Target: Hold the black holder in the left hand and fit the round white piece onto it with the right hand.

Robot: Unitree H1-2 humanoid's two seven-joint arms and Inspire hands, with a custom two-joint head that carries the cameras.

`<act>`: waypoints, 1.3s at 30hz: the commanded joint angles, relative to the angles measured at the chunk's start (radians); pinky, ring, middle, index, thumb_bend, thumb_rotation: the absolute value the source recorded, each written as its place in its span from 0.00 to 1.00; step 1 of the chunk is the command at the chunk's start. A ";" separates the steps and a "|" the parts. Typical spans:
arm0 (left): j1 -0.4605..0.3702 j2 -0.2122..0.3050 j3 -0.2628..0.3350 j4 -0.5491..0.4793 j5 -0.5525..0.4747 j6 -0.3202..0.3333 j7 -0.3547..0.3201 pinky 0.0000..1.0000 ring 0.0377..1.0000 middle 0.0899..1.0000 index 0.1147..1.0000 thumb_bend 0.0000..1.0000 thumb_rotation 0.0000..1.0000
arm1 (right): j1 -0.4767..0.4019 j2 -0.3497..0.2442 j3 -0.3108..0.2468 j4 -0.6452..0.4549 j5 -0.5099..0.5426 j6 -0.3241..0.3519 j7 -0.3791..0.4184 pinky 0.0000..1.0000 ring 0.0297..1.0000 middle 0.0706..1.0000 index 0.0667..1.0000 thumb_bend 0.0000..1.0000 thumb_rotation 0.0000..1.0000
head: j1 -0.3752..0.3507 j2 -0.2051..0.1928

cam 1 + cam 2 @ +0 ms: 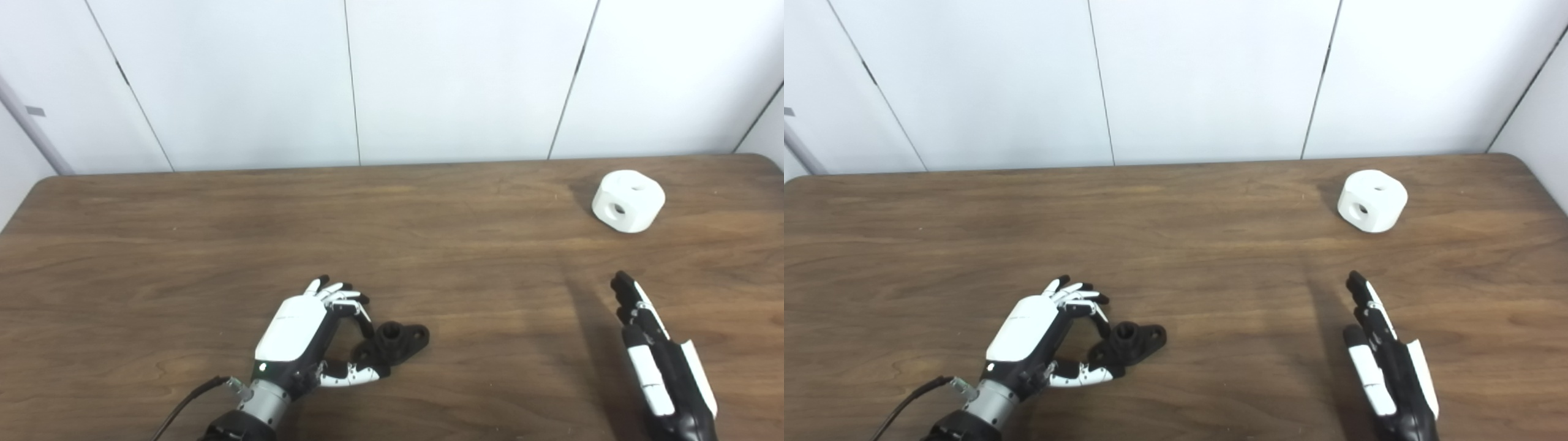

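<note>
In the left eye view, a brown wood-grain desk [184, 245] stands against white wall panels [459, 79]. The left hand [312, 337] curls loosely around the black holder [398, 340], which lies on the desk; whether it grips is unclear.

In the right eye view, the right hand [1381, 361] hovers with fingers [1360, 291] straight, holding nothing. The round white piece [1372, 200] sits near the desk's far right corner, well apart.

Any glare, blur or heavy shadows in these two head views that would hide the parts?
Left eye view: even light, soft focus, a faint shadow left of the round white piece. Right eye view: the same, with the black holder dark and low in detail beside the left hand; the right hand casts a dim shadow on the table.
</note>
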 commanded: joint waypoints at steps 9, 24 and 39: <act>-0.003 0.005 0.005 0.002 0.013 -0.023 0.003 1.00 0.88 0.77 0.42 0.52 0.05 | -0.107 -0.007 -0.033 -0.046 -0.088 0.042 -0.023 0.97 0.96 0.94 0.93 0.62 0.74 | -0.047 -0.021; 0.012 0.035 0.047 0.011 0.000 -0.069 0.009 0.98 0.86 0.75 0.42 0.52 0.05 | -0.302 -0.026 -0.075 -0.077 -0.385 0.304 -0.058 0.87 0.89 0.87 0.82 0.71 0.49 | -0.265 -0.074; 0.016 0.046 0.072 0.015 -0.007 -0.088 -0.011 0.95 0.85 0.74 0.42 0.52 0.05 | -0.471 -0.105 -0.066 -0.016 -0.587 0.425 -0.058 0.94 0.93 0.92 0.81 0.72 0.45 | -0.338 -0.100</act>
